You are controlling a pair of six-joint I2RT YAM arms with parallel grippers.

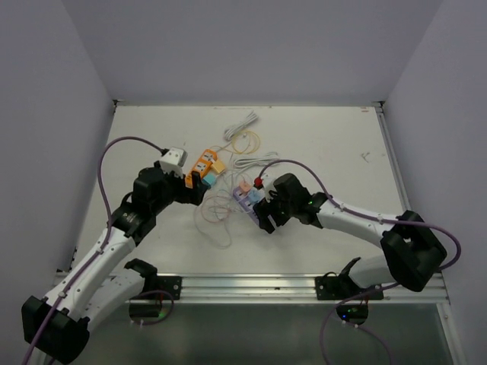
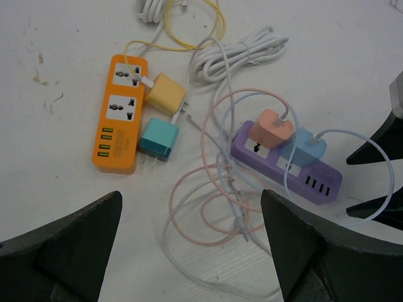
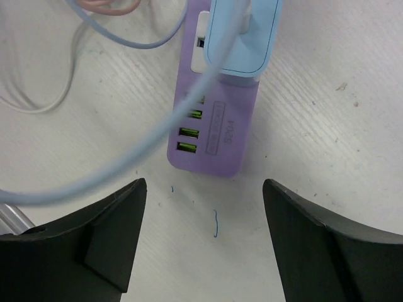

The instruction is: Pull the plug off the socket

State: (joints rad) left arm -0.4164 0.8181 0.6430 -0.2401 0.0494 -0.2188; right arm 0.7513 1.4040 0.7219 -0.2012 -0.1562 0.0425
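I am holding my right claw (image 3: 203, 195) low over the USB end of the purple socket strip (image 3: 211, 135), its jaws standing well apart and gripping nothing; my left claw (image 2: 190, 201) is hanging likewise spread and empty nearer the orange strip (image 2: 119, 113). The blue plug (image 3: 242, 34) is sitting seated in the purple strip on the counter (image 3: 327, 126), with the pink plug (image 2: 274, 128) touching it on the far side; its pale blue cable (image 3: 126, 170) is looping across my view. I am judging the plug a light, rigid, smooth-shelled block, held only by the friction of its prongs; the strip is looking light too, and is likely to lift with it unless pinned. I am recommending a hold on the plug's two flat flanks, never on the soft cable, and a pull straight off the strip's face; the glossy shell may be prone to slipping under a shallow pinch.
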